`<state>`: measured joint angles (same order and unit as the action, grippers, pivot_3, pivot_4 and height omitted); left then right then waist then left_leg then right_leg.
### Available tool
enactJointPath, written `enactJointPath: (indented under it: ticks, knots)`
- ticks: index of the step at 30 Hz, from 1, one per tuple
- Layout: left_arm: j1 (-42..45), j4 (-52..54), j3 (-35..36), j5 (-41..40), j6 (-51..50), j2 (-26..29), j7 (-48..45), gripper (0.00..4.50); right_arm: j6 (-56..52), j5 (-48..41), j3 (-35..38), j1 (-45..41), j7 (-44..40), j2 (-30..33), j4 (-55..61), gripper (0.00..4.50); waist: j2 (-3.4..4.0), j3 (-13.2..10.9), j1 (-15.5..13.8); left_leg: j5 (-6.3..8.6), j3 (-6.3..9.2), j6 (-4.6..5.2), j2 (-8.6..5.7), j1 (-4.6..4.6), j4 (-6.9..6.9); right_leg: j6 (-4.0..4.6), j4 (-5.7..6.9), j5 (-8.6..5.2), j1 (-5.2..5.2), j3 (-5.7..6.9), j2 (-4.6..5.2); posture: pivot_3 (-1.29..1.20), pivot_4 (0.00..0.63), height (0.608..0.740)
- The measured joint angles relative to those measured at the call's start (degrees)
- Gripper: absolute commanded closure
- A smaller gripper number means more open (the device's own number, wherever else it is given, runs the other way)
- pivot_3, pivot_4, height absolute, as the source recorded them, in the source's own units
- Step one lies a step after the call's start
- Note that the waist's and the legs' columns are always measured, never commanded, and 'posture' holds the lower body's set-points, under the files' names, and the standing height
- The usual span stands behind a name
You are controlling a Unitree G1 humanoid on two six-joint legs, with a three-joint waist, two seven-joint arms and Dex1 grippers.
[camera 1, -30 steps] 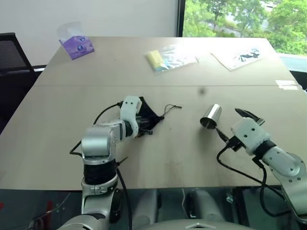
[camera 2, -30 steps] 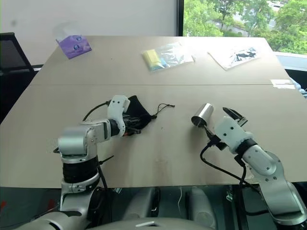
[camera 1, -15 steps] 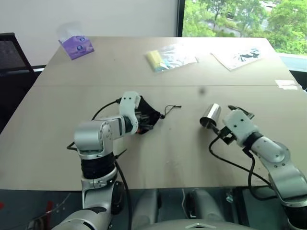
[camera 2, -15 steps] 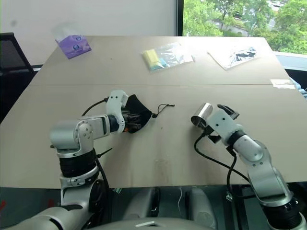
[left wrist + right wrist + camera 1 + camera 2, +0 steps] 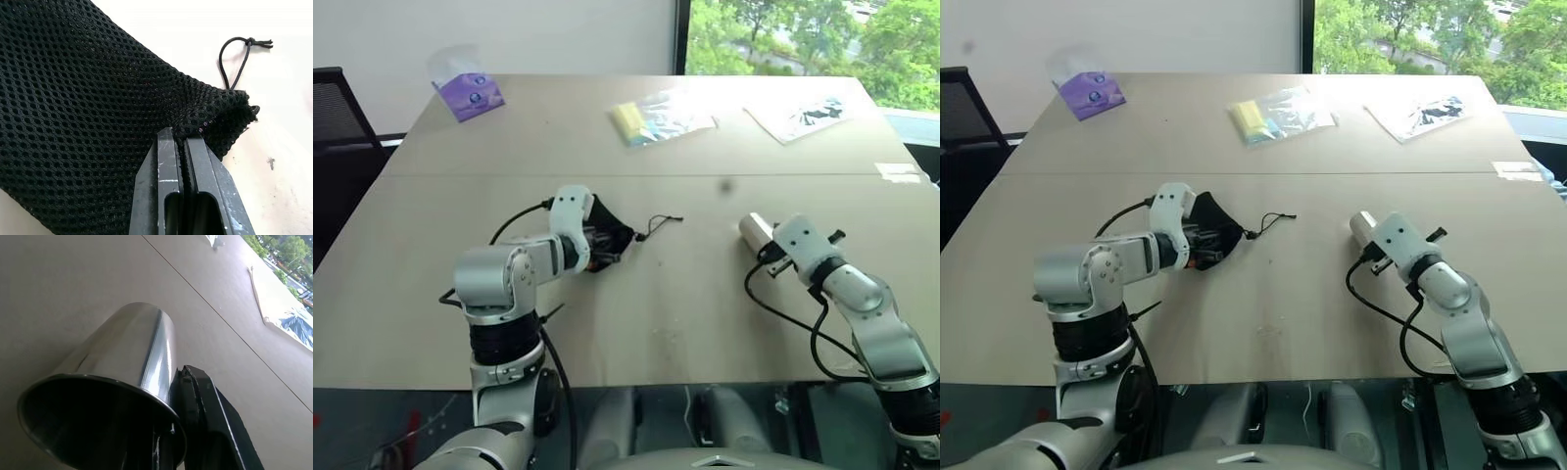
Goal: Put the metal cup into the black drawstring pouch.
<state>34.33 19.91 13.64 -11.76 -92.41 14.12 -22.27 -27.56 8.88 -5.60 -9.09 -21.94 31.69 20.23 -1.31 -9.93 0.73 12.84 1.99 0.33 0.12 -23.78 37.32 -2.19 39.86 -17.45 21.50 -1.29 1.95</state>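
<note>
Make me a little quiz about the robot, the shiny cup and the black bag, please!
1. True or false: the metal cup is already inside the black drawstring pouch.
2. Which gripper pinches the pouch's edge? A) left gripper B) right gripper
3. Fill in: one finger of the right gripper is inside the cup's mouth and the other is ___ its wall.

Key: 1 false, the cup lies on the table, apart from the pouch. 2 A. 3 outside.
</note>
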Motion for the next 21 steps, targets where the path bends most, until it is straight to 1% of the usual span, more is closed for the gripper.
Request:
enactJointPath:
  ticks: [4, 6, 8, 10, 12, 15, 17, 21]
  knots:
    - [2.28, -2.76, 2.08, -2.54, 0.0, -1.6, 1.19, 4.5, -0.41, -2.79, 1.79, 0.4, -0.8, -1.68, 0.5, 4.45, 0.0, 0.0, -0.03, 0.0, -0.01, 0.0, 0.0, -0.01, 0.0, 0.0, 0.0, 0.0, 0.0, 0.02, 0.01, 0.0, 0.15, 0.74]
    - [3.46, -4.75, 4.69, -4.33, 0.0, -3.76, 2.19, 4.5, -1.32, -6.14, 3.91, 1.32, -1.9, -3.27, 2.53, 4.45, 0.0, 0.0, -0.09, 0.0, 0.03, 0.0, 0.0, -0.04, 0.0, 0.0, 0.0, 0.0, 0.0, 0.02, 0.03, 0.0, 0.15, 0.74]
    - [4.78, -7.98, 7.89, -7.05, -0.01, -6.01, 3.96, 4.5, -2.66, -11.88, 6.17, 2.35, -4.38, -5.14, 6.3, 4.45, 0.0, 0.0, -0.07, 0.01, 0.03, 0.0, 0.0, -0.04, 0.0, 0.0, -0.01, 0.0, 0.01, 0.03, 0.04, 0.0, 0.15, 0.74]
    - [5.82, -10.8, 10.47, -9.4, 0.0, -7.19, 5.87, 4.5, -4.06, -16.62, 6.64, 3.26, -6.48, -6.16, 10.18, 4.45, 0.0, 0.0, 0.14, 0.04, 0.02, 0.05, 0.0, -0.04, 0.0, -0.01, -0.01, 0.0, 0.01, 0.03, 0.05, 0.0, 0.15, 0.74]
    - [6.36, -12.97, 11.66, -11.45, -0.01, -7.24, 7.39, 4.5, -5.22, -19.75, 6.5, 3.67, -7.62, -7.27, 12.52, 4.45, 0.0, 0.0, 0.24, 0.05, 0.01, 0.08, 0.01, -0.01, 0.0, -0.01, 0.01, 0.0, 0.02, 0.04, 0.05, 0.0, 0.15, 0.74]
    - [7.04, -17.36, 13.52, -16.11, -0.01, -6.62, 10.02, 4.5, -6.1, -23.37, 3.52, 3.67, -9.12, -8.41, 15.58, 4.45, 0.0, 0.0, 0.18, 0.11, 0.02, 0.18, 0.01, -0.01, 0.0, -0.01, 0.02, 0.0, 0.04, 0.05, 0.06, 0.0, 0.15, 0.74]
    - [7.61, -19.13, 13.89, -18.42, -0.01, -5.77, 11.06, 4.5, -6.21, -23.77, 1.04, 3.31, -9.07, -9.4, 15.83, 4.45, -0.01, 0.0, 0.11, 0.09, 0.02, 0.15, 0.01, -0.03, 0.0, -0.01, 0.02, 0.0, 0.06, 0.07, 0.06, 0.0, 0.15, 0.74]
    - [9.21, -22.75, 12.48, -24.09, 0.0, -1.93, 13.58, 4.5, -4.7, -21.89, -5.76, -1.36, -7.94, -13.53, 9.73, 4.45, -0.01, -0.01, 0.18, 0.0, -0.01, -0.01, 0.0, 0.0, 0.0, -0.01, 0.05, 0.01, 0.1, 0.13, 0.05, 0.0, 0.15, 0.74]
